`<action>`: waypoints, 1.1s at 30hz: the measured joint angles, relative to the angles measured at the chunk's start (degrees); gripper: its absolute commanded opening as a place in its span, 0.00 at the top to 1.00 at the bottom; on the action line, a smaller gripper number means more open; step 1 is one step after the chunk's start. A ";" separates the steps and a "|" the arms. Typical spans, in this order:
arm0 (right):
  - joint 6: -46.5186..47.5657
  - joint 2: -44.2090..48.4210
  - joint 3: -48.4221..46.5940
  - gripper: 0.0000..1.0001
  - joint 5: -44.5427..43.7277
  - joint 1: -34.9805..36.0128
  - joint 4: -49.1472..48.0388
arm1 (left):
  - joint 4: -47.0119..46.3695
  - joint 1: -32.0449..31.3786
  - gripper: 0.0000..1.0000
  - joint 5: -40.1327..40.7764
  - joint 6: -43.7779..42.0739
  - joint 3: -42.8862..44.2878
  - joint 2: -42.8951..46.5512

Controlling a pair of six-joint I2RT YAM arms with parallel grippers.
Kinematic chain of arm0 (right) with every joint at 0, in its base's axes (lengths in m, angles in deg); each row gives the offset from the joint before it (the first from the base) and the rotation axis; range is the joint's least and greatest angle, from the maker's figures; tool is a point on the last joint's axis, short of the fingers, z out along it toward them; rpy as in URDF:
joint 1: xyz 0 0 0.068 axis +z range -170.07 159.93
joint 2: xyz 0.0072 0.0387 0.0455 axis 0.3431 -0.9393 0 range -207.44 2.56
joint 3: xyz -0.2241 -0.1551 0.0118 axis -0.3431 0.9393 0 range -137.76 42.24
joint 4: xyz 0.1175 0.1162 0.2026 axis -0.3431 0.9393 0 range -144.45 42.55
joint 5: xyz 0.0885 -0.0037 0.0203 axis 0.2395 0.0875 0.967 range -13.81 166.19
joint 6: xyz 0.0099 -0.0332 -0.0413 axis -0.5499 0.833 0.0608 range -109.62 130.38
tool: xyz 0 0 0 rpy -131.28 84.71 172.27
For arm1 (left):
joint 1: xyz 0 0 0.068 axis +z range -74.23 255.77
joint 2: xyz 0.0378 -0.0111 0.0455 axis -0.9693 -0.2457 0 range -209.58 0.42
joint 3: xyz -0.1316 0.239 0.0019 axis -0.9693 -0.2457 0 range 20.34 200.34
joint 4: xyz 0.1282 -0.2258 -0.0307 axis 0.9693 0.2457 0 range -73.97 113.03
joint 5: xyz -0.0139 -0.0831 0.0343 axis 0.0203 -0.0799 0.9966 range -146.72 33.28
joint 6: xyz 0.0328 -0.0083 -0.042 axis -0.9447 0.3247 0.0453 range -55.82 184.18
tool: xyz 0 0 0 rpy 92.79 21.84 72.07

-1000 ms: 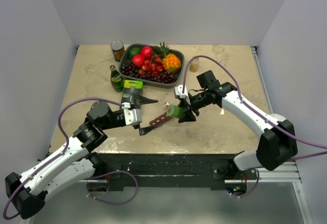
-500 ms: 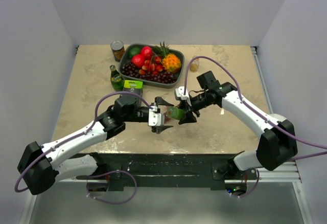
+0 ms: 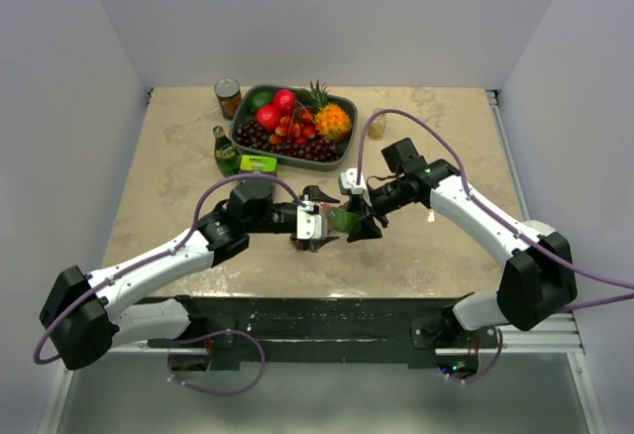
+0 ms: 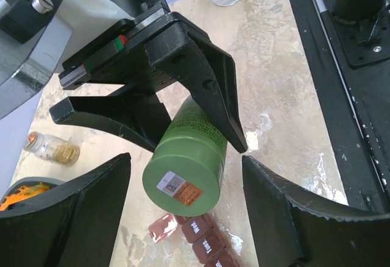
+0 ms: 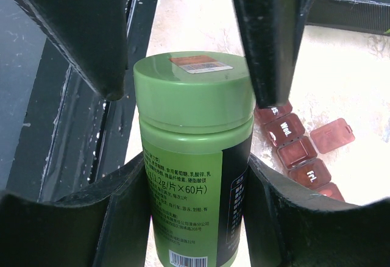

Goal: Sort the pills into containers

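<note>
The right gripper (image 5: 196,172) clamps the green pill bottle (image 3: 342,219), cap toward 9 o'clock. The left gripper (image 4: 185,160) straddles that cap, jaws apart. Beneath, the containers (image 5: 297,151) run 11-to-5 in the right wrist view.

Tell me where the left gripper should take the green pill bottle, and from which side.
Take the cap, coming end-on at its stickered face. The right gripper clamps the green pill bottle around its body, leaving the cap end free and facing the left gripper. The cap is round, so set the open fingers on opposite sides of its rim.
</note>
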 measured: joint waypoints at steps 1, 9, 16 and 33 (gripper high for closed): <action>0.00 0.00 0.00 1.00 0.00 0.00 0.00 | 0.11 0.00 0.22 0.28 -0.15 -0.02 0.00; 0.02 0.00 0.00 1.00 0.02 0.00 0.00 | 0.90 0.00 0.43 1.57 -1.03 -0.04 -0.02; 0.02 0.00 0.00 1.00 -0.11 0.00 0.39 | 1.46 0.00 0.78 1.66 -0.85 -0.02 -0.24; -5.31 0.00 0.59 1.00 -3.26 -0.42 1.27 | 9.38 3.89 0.59 4.35 50.88 9.22 -9.25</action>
